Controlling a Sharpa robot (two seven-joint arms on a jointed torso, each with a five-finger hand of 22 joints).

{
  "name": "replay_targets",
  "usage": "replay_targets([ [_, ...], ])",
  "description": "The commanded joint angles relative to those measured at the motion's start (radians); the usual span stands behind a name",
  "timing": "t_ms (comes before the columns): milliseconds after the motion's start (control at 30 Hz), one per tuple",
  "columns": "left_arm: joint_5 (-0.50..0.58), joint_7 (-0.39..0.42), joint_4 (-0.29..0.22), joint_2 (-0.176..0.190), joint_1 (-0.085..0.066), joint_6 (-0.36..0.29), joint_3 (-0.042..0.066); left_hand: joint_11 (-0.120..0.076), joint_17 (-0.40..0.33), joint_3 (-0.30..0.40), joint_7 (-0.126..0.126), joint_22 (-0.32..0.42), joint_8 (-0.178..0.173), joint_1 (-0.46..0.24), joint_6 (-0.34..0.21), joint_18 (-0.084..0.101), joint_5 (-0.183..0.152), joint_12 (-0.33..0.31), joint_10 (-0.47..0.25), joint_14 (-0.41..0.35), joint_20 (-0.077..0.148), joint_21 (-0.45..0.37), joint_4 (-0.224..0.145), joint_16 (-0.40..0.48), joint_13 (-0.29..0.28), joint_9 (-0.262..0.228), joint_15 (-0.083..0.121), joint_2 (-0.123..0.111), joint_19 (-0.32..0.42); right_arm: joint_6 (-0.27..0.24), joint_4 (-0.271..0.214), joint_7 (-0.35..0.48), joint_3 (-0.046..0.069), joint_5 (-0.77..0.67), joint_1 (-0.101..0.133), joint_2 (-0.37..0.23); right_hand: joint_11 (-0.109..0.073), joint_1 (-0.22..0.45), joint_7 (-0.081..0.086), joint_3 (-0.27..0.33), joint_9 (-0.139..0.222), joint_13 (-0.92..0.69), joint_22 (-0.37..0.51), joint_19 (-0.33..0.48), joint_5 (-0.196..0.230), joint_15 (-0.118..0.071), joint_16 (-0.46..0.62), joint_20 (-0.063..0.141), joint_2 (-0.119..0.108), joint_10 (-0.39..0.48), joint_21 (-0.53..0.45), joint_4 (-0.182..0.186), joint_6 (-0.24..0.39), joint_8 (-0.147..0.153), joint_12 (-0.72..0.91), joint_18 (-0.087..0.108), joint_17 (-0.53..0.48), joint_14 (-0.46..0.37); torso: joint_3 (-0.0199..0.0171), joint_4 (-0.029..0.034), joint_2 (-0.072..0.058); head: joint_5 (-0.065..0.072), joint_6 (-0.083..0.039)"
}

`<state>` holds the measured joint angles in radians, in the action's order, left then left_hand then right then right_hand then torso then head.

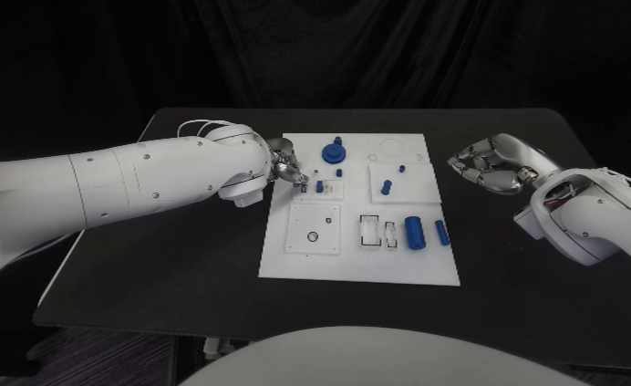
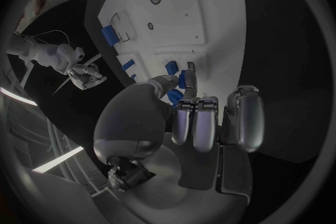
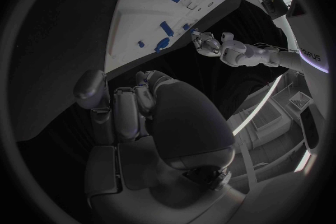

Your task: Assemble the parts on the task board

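Head view: left hand (image 1: 287, 172) at task board (image 1: 303, 263) left edge, fingers (image 2: 187, 79) pinching small blue peg (image 2: 182, 79); peg axis unclear. Right hand (image 1: 493, 163) off board's right, fingers curled, empty.

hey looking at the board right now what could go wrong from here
The left hand has its fingers pinching a small blue part at the task board's left edge; the pinch looks slight, so the part might slip or tilt.

Other small blue parts stand close by, so a sideways move could knock them.

The right hand hovers curled off the board's right side; reaching in now could crowd the left hand.
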<state>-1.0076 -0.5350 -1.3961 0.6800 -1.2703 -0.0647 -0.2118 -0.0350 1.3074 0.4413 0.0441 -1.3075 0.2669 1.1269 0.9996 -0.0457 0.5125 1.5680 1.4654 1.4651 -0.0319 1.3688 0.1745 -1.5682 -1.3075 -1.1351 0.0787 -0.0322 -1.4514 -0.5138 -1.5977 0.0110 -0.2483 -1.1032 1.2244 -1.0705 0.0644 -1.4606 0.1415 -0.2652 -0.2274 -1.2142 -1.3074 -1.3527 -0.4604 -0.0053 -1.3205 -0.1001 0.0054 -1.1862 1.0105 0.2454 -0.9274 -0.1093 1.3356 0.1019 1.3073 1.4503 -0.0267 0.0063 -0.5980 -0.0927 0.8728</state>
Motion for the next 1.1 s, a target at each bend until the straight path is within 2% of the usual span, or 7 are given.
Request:
replay_targets([
  [33, 0.007, 0.009, 0.008, -0.008, 0.002, -0.010, 0.001, -0.003, 0.263, 0.001, -0.014, -0.165, -0.003, -0.004, 0.019, -0.010, -0.006, 0.003, 0.105, 0.106, 0.002, -0.005, 0.008, -0.003, -0.263, 0.002, 0.005, 0.005, 0.008, 0.006, -0.002, -0.015, 0.001, -0.002, -0.003, 0.000, -0.001, -0.010, 0.001, -0.005, 0.001, 0.001, -0.120, 0.007, -0.005, 0.001, 0.003, -0.002, 0.001, 0.009, -0.004, -0.002, -0.003, 0.005, -0.007, 0.006, 0.052, -0.006, 0.0000, -0.0001, 0.000, -0.002, 0.000],
  [500, 0.007, 0.022, 0.055, -0.032, 0.027, -0.022, 0.001, -0.003, 0.263, 0.000, -0.013, -0.163, -0.005, -0.008, 0.017, -0.011, -0.008, 0.003, 0.105, 0.106, 0.002, -0.011, 0.012, -0.003, -0.263, 0.002, 0.005, 0.007, 0.011, 0.008, -0.004, -0.015, 0.001, -0.002, -0.003, -0.002, -0.002, -0.010, 0.001, -0.007, 0.001, 0.000, -0.120, 0.007, -0.005, 0.001, 0.004, -0.002, 0.001, 0.008, -0.004, -0.002, -0.006, 0.004, -0.006, 0.006, 0.052, -0.007, 0.0000, 0.0001, 0.000, 0.001, 0.000],
  [1100, 0.007, 0.023, 0.049, -0.026, 0.032, -0.019, 0.001, -0.003, 0.263, 0.000, -0.013, -0.161, -0.006, -0.009, 0.016, -0.012, -0.008, 0.003, 0.105, 0.106, 0.002, -0.015, 0.012, -0.003, -0.263, 0.002, 0.004, 0.007, 0.014, 0.009, -0.003, -0.015, 0.001, -0.002, -0.004, -0.001, -0.002, -0.010, 0.001, -0.007, 0.001, 0.001, -0.120, 0.008, -0.005, 0.001, 0.004, -0.002, 0.001, 0.009, -0.005, -0.003, -0.006, 0.004, -0.007, 0.007, 0.052, -0.007, 0.0002, 0.0002, 0.000, -0.001, 0.000],
])
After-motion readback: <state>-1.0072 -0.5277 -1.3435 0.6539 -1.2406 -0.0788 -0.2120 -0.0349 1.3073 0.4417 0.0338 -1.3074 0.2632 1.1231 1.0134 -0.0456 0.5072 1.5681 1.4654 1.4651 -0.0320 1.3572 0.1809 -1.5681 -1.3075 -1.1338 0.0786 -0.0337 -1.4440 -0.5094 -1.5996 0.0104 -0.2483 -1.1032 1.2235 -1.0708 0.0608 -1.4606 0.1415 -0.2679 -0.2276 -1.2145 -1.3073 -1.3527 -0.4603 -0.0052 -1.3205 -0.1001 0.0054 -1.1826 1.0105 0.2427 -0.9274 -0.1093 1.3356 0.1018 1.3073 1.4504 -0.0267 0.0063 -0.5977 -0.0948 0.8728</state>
